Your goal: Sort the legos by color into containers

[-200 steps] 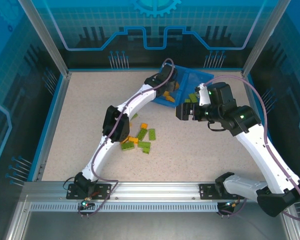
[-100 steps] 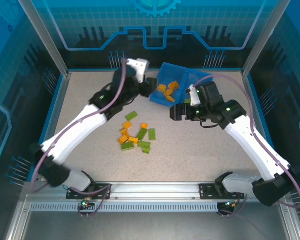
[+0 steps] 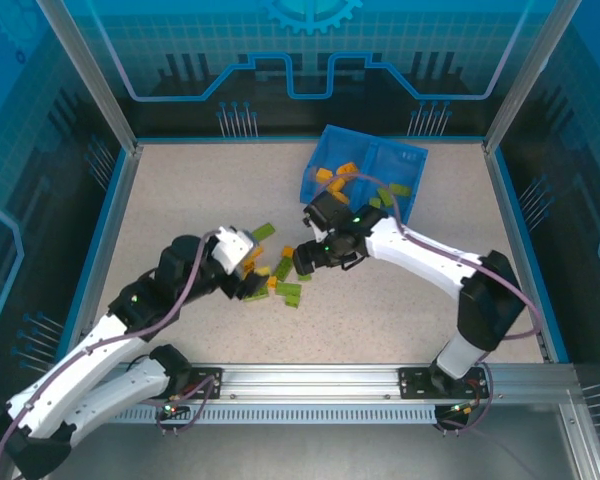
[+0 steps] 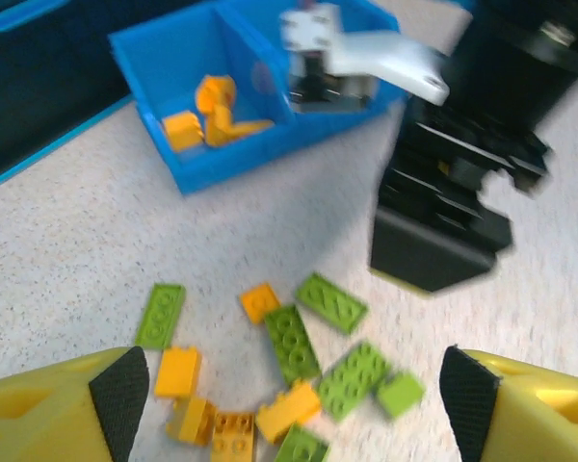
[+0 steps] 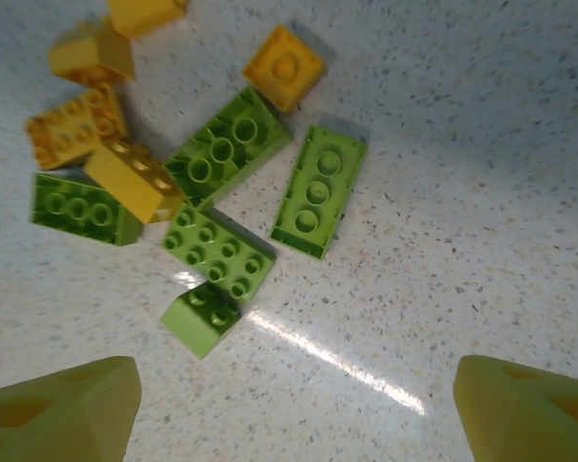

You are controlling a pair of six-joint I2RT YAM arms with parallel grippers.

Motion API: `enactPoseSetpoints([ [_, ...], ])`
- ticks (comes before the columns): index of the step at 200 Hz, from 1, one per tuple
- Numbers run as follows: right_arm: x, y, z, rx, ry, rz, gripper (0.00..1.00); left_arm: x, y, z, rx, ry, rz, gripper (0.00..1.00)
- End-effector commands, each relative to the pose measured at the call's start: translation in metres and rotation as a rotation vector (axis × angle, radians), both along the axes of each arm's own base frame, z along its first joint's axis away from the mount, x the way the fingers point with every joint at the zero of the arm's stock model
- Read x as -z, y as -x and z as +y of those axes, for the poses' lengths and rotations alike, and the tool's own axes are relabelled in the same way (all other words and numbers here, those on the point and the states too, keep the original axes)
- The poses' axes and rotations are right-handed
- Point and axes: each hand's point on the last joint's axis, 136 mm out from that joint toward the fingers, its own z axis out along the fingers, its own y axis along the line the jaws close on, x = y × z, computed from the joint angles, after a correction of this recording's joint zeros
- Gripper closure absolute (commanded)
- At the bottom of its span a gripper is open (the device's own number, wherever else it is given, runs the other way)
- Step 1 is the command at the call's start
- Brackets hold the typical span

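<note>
Loose legos [image 3: 280,280], orange and light green, lie in a small pile mid-table. In the left wrist view my left gripper [image 4: 289,409] hangs open over that pile, with a long green brick [image 4: 292,343] and an orange one [image 4: 291,408] lying under the gap. From the top, the left gripper [image 3: 244,286] is at the pile's left edge and the right gripper [image 3: 302,260] at its right edge. My right gripper [image 5: 294,409] is open above bare table, just short of a small green brick [image 5: 200,319]. The blue tray [image 3: 416,160] holds orange bricks [image 3: 335,181] in its left container and green ones [image 3: 390,192] in its right.
The tray sits tilted at the back of the table, right of centre. The two grippers are close together over the pile; the right gripper's black body [image 4: 441,217] stands just beyond the bricks in the left wrist view. A blue rim [image 3: 100,240] bounds the table.
Both arms have come away from the tray and over to the pile. The left arm swung back and its gripper opened wide. The right arm reached leftward.
</note>
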Motion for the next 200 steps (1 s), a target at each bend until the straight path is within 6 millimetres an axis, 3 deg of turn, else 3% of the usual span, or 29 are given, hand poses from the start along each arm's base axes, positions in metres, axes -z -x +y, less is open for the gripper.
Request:
enactPoseSetpoints([
  [1, 0.024, -0.004, 0.010, -0.029, 0.077, -0.025, 0.17, 0.018, 0.017, -0.002, 0.121, -0.077, -0.042, 0.12],
  [37, 0.064, -0.010, 0.019, -0.006, 0.157, 0.006, 0.25, 0.030, 0.019, 0.003, 0.124, -0.095, -0.074, 0.02],
  [77, 0.088, -0.020, 0.022, 0.044, 0.196, 0.020, 0.30, 0.033, 0.019, 0.004, 0.127, -0.111, -0.083, 0.01],
  [128, 0.104, -0.024, 0.030, 0.057, 0.194, 0.044, 0.37, 0.033, 0.018, 0.004, 0.124, -0.112, -0.093, 0.01],
  [161, 0.112, -0.028, 0.029, 0.079, 0.207, 0.037, 0.47, 0.034, 0.020, 0.002, 0.136, -0.101, -0.085, 0.01],
  [200, 0.107, -0.027, 0.019, 0.111, 0.202, 0.032, 0.59, 0.032, 0.046, -0.019, 0.328, -0.050, -0.083, 0.01],
])
